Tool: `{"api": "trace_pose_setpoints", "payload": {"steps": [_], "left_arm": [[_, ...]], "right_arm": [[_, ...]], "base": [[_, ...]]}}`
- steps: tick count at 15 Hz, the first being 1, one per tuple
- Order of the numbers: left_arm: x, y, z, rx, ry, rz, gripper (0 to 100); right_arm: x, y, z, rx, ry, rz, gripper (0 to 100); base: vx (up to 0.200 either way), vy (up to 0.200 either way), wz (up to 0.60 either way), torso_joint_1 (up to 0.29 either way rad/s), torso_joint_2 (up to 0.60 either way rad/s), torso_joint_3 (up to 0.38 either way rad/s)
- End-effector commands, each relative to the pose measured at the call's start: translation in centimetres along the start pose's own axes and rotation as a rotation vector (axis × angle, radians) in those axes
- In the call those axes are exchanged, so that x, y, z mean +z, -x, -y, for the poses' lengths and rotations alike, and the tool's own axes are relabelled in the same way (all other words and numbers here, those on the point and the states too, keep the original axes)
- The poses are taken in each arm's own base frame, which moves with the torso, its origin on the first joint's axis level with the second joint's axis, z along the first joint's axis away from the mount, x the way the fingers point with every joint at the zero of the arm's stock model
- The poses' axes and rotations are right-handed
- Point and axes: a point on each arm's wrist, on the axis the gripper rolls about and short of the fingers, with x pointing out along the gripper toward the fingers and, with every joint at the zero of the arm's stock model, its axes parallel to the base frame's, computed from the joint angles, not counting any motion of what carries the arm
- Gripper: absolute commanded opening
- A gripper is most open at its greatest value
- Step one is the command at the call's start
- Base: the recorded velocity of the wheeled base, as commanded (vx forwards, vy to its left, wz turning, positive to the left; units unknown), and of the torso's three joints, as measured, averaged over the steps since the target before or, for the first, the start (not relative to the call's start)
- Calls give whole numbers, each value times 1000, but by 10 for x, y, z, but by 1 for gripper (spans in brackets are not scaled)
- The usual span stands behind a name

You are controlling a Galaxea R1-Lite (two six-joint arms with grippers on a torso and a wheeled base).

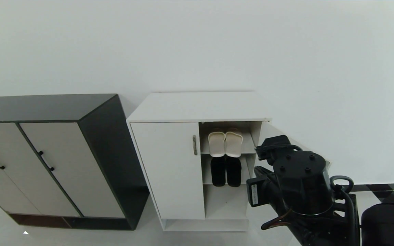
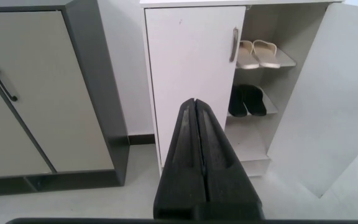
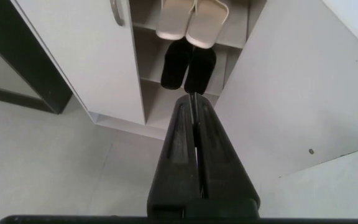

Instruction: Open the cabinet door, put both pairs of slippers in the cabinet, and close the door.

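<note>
White slippers (image 1: 225, 144) lie side by side on the top shelf of the white cabinet (image 1: 197, 106), and the black slippers (image 1: 226, 171) lie the same way on the shelf just below. Both pairs are inside the right half of the cabinet, with their soles flat on the boards. The bottom compartment under them holds nothing.

The right-hand door (image 2: 334, 99) is swung wide open, its pale inner face turned towards the shelves. The left-hand door (image 1: 166, 167) is shut, with a slim metal handle (image 1: 194, 145) at its inner edge.

The right gripper (image 3: 193, 101) hangs in front of the open half, low and near the inner face of the open door. Its fingers are pressed together with nothing between them. I cannot tell whether it touches the door. The left gripper (image 2: 195, 103) is farther back, facing the shut door, and it too is closed and holds nothing.

Beside the white cabinet, to its left and against the same wall, stands a dark cabinet (image 1: 46, 164) with three pale doors, all shut. Both cabinets stand on a light floor (image 1: 80, 235).
</note>
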Motion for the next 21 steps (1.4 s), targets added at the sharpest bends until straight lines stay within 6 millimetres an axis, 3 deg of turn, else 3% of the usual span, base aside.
{"api": "trace_pose_setpoints", "payload": {"steps": [1,4,11,15,18,19,21], "left_arm": [[0,0,0,0,0,-1,0],[0,0,0,0,-1,-1,0],[0,0,0,2,0,-1,0],[0,0,0,2,0,-1,0],[0,0,0,2,0,-1,0],[0,0,0,2,0,-1,0],[0,0,0,0,0,-1,0]], "right_arm": [[-2,-4,1,-8,5,-7,0],[-4,-4,1,0,11,-13,0],[-3,-6,5,-14,22,-12,0],[6,-30,30,-91,6,32,0],[25,-47,57,-104,-21,82,0],[26,-48,58,-106,-23,83,0],[49,-71,85,-115,-52,65,0]], "base": [[0,0,0,0,0,0],[0,0,0,0,0,0],[0,0,-514,5,1,1],[0,0,0,0,0,0],[0,0,0,0,0,0],[0,0,0,0,0,0],[0,0,0,0,0,0]]}}
